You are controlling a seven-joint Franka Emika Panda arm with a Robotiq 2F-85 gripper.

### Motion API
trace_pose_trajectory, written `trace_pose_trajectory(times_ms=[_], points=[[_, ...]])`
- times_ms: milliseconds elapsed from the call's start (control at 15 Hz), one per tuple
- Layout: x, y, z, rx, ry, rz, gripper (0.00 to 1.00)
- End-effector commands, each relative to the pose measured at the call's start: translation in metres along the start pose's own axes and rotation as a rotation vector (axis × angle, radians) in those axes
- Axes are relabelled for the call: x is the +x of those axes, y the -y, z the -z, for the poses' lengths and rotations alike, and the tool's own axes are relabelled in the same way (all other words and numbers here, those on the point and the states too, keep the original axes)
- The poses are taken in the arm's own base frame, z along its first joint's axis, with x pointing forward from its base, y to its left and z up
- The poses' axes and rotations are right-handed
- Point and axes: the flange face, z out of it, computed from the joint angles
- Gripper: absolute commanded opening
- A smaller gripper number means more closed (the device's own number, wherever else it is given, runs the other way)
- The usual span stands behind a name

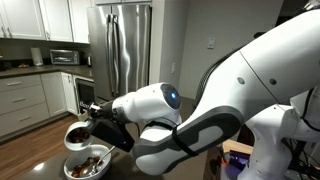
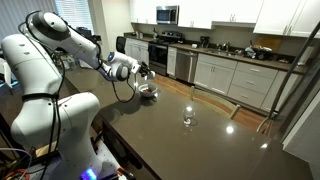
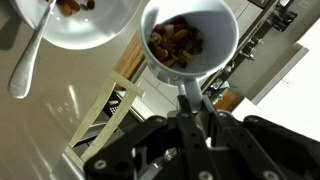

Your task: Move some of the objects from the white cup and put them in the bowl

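Note:
In the wrist view my gripper [image 3: 188, 106] is shut on the handle of the white cup [image 3: 190, 40], which hangs in the air. Reddish-brown objects [image 3: 176, 42] lie inside the cup. The wide white bowl [image 3: 90, 28] sits up and to the left of the cup, with a few of the same bits [image 3: 70, 6] in it. In an exterior view the cup [image 1: 77, 136] hangs just above the bowl [image 1: 88, 166], with the gripper [image 1: 101, 122] beside it. From across the table the gripper [image 2: 140, 72] shows above the bowl [image 2: 148, 91].
A spoon [image 3: 28, 58] rests in the bowl with its handle out over the rim. A small clear glass [image 2: 188, 119] stands on the dark table [image 2: 200, 145]. A wooden chair [image 3: 112, 112] stands past the table's edge. Kitchen counters [image 2: 230, 60] and a fridge [image 1: 122, 45] lie behind.

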Motion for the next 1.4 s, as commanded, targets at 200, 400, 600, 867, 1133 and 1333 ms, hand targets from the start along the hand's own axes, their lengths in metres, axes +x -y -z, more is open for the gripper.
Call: trace_pose_trajectory(times_ms=[200,400,600,867,1133,1333], points=[[0.010,-0.005,-0.007,0.010,-0.098,-0.015,0.06],[0.011,-0.007,-0.009,0.013,-0.122,-0.001,0.06],[0.011,-0.008,-0.010,0.012,-0.134,0.013,0.06],[0.011,-0.010,-0.011,0.012,-0.145,0.025,0.06],[0.011,-0.009,-0.009,0.018,-0.155,0.031,0.06],[0.012,-0.010,-0.008,0.017,-0.160,0.033,0.06]])
